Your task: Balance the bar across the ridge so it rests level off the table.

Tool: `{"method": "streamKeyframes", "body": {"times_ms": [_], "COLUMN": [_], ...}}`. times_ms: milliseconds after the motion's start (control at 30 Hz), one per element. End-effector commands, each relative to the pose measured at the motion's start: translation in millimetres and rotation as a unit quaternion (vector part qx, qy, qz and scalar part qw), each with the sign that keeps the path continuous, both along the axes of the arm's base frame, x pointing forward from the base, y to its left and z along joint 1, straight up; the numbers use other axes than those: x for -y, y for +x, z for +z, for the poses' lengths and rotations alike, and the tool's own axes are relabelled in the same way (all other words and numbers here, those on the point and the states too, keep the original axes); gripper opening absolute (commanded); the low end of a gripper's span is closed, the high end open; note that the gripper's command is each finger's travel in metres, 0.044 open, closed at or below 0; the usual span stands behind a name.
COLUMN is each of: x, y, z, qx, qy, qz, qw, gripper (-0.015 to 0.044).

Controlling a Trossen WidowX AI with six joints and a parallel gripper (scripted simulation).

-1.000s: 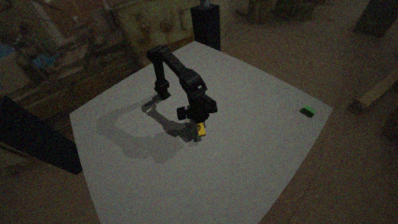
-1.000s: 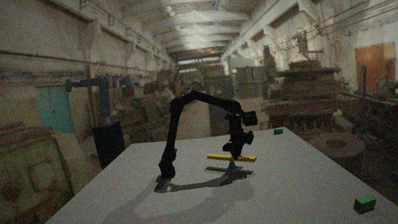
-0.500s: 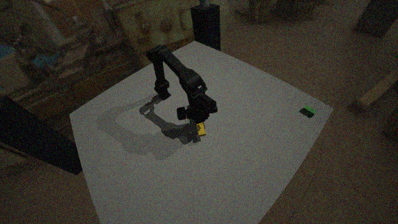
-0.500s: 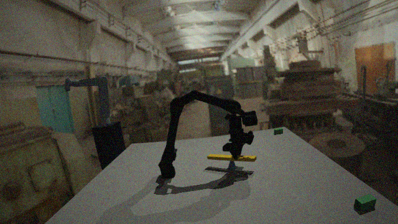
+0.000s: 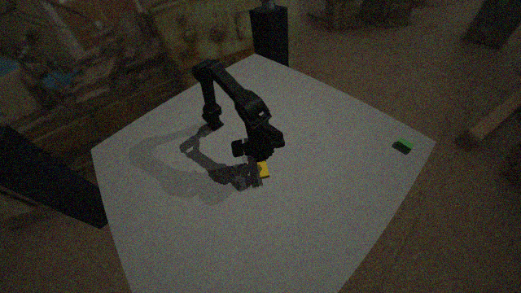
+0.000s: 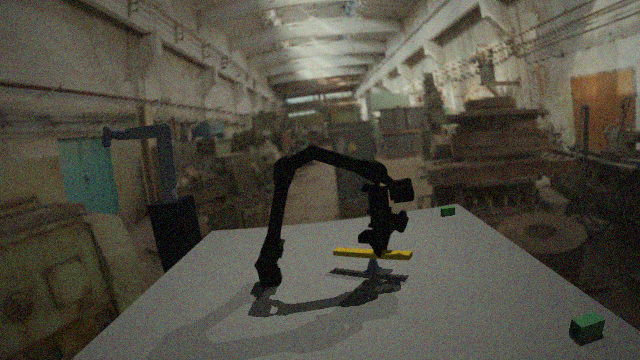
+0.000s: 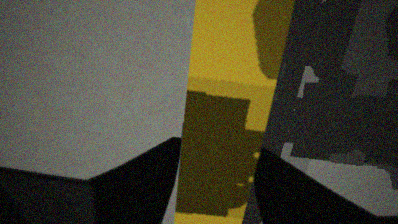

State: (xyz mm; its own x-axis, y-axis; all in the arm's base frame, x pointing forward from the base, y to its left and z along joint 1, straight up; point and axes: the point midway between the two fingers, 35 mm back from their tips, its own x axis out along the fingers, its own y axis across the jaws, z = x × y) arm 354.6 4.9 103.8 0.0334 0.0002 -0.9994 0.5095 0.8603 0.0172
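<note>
In the exterior view, from left to right, the black arm (image 5: 228,83) (image 6: 280,200) is seen bent over the pale table (image 5: 301,228) (image 6: 465,300) (image 7: 85,85), and the yellow bar (image 5: 264,170) (image 6: 350,252) (image 7: 230,45) is seen above the tabletop, its shadow cast separately below. Beneath the bar's middle, the grey ridge (image 6: 372,265) is partly seen; whether full contact is made cannot be told. Just right of the bar's middle, the gripper (image 5: 259,160) (image 6: 380,253) (image 7: 217,151) is lowered from above, its fingers parted narrowly, one on each side of the bar, gripping it. Farther right, a small green block (image 6: 447,211) is set at the far edge and a larger-looking green block (image 6: 587,329) near the right edge. The bar is long, slim and straight-edged, its top face partly darkened by shadow in the wrist view.
</note>
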Motion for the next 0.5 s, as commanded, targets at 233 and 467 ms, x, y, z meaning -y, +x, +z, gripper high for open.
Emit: {"method": "streamKeyframes", "body": {"times_ms": [233, 467], "x": [0.0, 0.0], "y": [0.0, 0.0], "z": [0.0, 0.0], "qx": [0.0, 0.0], "qy": [0.0, 0.0], "qz": [0.0, 0.0], "qw": [1.0, 1.0], "gripper": [0.0185, 0.0185]}}
